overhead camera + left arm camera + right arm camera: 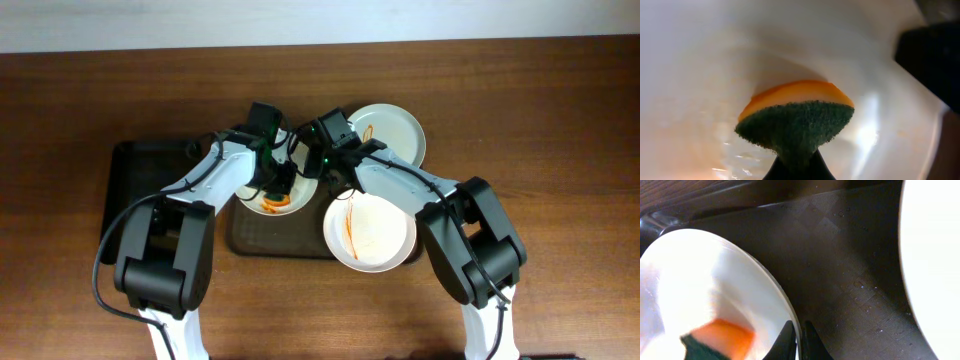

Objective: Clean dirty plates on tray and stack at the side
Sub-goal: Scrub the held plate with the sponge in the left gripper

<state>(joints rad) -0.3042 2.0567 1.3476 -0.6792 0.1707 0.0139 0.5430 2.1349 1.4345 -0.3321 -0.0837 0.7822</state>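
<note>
Left wrist view, nearest: the left claw (795, 169) is pinched tight on a sponge (797, 117). The sponge has an orange body and a green scouring face, and it is pressed to the wet, glossy inside of a white plate (710, 60). A dark shape in the upper right corner is too blurred to name.

Right wrist view: the right claw (799, 341) has drawn its two tips close on that plate's rim, one on each side. Only the tips show at the bottom edge. Under it lies the tray (840, 265), dark brown, weave-textured and flecked with droplets. A further plate (935, 255) is cut off at the right; I cannot tell which of the others it is.

Overhead, the tray sits mid-bench (560, 90) on warm brown wood grain. Both arms hide most of the gripped plate on the tray's left part. A sauced white plate (372, 235) with orange-red streaks overhangs the tray's near right corner. Farther off, a white plate (395, 130) lies partly under the right arm; whether it rests on the tray is unclear. A black tray (125, 190) at the left is partly covered by the left arm. Beyond the bench's far edge there is only a pale, featureless strip.
</note>
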